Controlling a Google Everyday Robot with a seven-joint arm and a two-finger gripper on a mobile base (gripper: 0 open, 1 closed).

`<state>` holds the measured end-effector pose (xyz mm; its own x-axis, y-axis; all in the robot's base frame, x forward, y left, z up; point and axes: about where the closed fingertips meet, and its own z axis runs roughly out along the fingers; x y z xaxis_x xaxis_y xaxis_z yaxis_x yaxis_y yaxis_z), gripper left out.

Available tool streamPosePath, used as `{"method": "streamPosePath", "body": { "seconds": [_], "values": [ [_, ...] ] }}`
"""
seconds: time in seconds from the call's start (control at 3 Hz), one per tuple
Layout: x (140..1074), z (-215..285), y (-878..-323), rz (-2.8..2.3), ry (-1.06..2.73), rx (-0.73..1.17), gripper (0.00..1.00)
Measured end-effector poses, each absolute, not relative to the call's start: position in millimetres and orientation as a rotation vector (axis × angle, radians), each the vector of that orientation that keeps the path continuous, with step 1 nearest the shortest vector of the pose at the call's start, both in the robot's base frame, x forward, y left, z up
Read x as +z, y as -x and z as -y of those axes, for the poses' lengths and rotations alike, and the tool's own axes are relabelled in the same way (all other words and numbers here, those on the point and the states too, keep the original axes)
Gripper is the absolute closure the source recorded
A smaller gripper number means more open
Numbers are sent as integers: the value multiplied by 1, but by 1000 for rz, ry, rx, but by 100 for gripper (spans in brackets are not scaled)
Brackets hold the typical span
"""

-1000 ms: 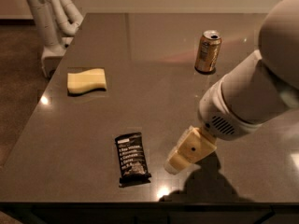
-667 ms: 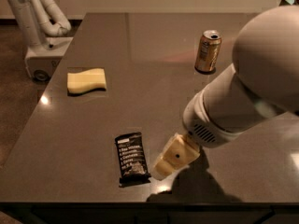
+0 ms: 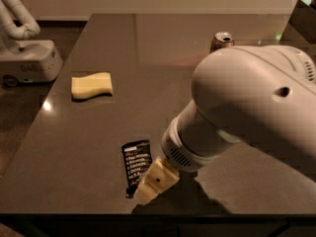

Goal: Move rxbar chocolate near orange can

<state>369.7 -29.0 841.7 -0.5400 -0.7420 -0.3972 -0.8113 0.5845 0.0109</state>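
Observation:
The rxbar chocolate [image 3: 136, 163] lies flat on the dark table [image 3: 148, 58] near its front edge, black with white text. Its lower right end is covered by my gripper [image 3: 148, 187], whose tan tip comes down over it from the right. The orange can [image 3: 221, 40] stands upright at the far right of the table; only its silver top and upper rim show above my large white arm [image 3: 252, 112], which hides the rest.
A pale yellow wavy sponge [image 3: 92, 85] lies at the table's left side. Another white robot base [image 3: 27, 60] stands on the floor beyond the left edge. A dark object [image 3: 303, 19] sits at the far right corner.
My arm has swung left and toward the camera, now filling the right side and covering most of the can. The gripper has moved left onto the bar's lower end. The bar has not moved.

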Motion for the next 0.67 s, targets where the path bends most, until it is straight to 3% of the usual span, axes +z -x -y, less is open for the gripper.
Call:
{"method": "streamPosePath", "body": {
  "seconds": [0.67],
  "values": [
    [818, -8, -360, -2484, 1328, 284, 0]
  ]
}}
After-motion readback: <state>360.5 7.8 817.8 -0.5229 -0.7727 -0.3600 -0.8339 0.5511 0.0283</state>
